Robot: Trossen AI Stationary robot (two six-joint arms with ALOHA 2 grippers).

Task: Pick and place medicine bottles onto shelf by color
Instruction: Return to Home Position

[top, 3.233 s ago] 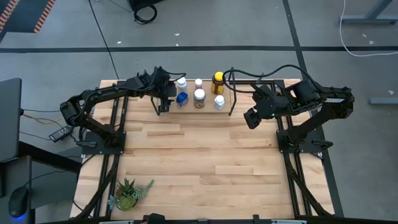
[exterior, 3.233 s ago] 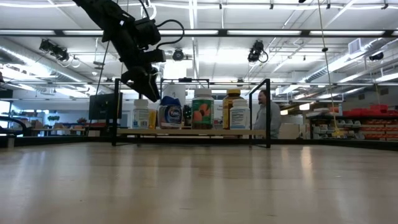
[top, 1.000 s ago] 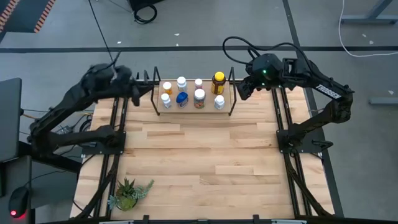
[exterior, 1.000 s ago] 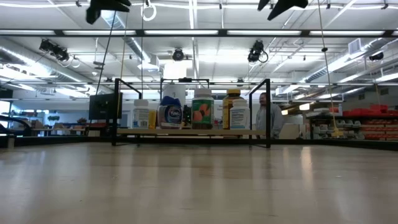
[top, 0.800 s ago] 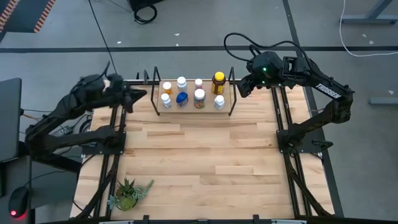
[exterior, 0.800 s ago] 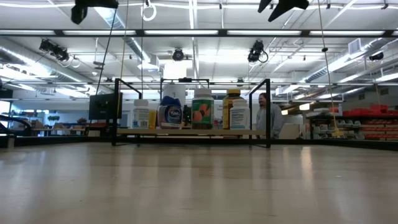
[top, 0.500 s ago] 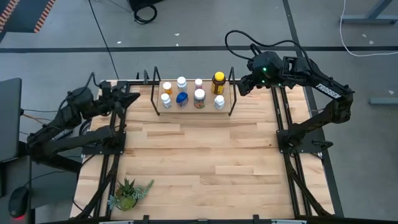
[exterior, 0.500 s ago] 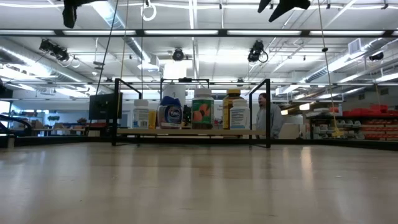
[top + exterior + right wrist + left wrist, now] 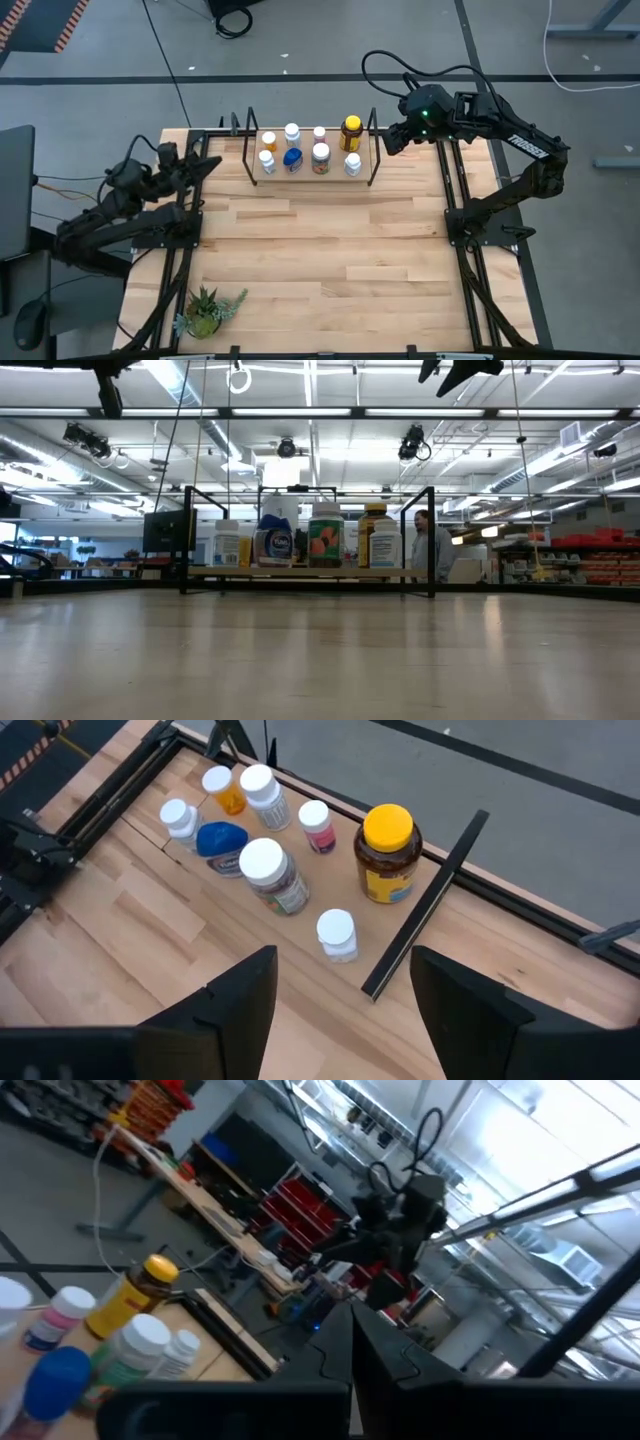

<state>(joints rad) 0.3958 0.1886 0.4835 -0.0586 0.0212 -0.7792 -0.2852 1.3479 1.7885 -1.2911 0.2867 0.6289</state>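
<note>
Bottles point(image 9: 320, 152) all up on the shelf point(image 9: 305, 175), so seemingly nothing left to carry: left gripper point(image 9: 208, 163) pinched closed, empty, off the shelf's left end; right gripper point(image 9: 392, 141) part open, empty, beside its right end.

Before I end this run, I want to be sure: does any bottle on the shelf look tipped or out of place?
Nothing stands out. All eight pill bottles stand upright on the shelf, the amber bottle and blue bottle included; none tipped or spilled. The left gripper and right gripper are clear of it.
</note>
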